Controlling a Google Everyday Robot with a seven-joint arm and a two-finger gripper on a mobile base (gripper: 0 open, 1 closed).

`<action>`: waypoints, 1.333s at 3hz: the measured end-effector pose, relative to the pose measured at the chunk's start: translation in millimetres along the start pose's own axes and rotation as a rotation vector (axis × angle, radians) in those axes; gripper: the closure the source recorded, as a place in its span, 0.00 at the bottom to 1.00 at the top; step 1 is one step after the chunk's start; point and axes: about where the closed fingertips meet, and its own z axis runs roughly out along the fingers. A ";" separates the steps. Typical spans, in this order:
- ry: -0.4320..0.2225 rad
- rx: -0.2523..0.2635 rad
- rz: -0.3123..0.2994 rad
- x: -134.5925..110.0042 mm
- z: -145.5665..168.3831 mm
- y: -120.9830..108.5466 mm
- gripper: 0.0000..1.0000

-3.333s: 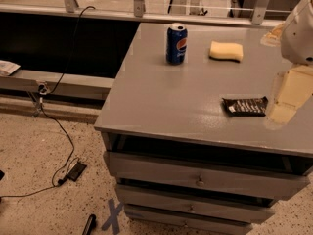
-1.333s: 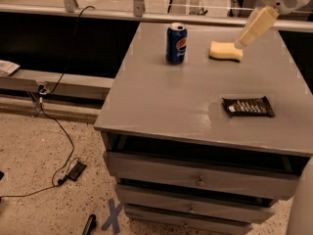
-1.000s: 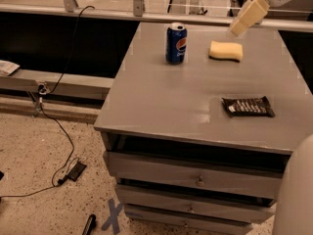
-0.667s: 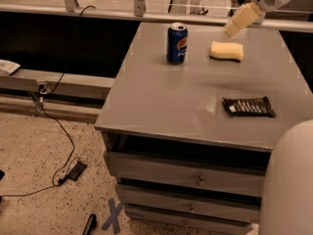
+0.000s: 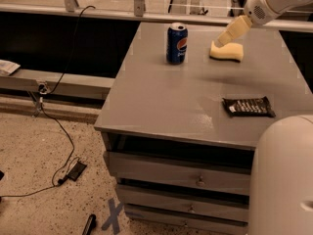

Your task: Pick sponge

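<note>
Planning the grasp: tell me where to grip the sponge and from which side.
Grip the sponge across its short width, mid-length, from above: it lies flat on the table, long side facing the camera. The tool hangs just above its end nearer the can.

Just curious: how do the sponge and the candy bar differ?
The sponge is pale yellow and thick; the candy bar is dark and flat. The sponge lies far back, the gripper right by it; the candy bar lies nearer the front. Both rest on the table.
</note>
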 end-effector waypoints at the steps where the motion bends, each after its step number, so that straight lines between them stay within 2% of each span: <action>1: 0.020 0.002 0.002 3.6 10.8 1.3 0.00; 2: 0.011 0.041 0.021 18.8 27.1 -10.9 0.00; 3: -0.067 0.089 0.049 33.7 36.0 -28.5 0.00; 4: -0.141 0.107 0.084 41.9 38.5 -37.5 0.00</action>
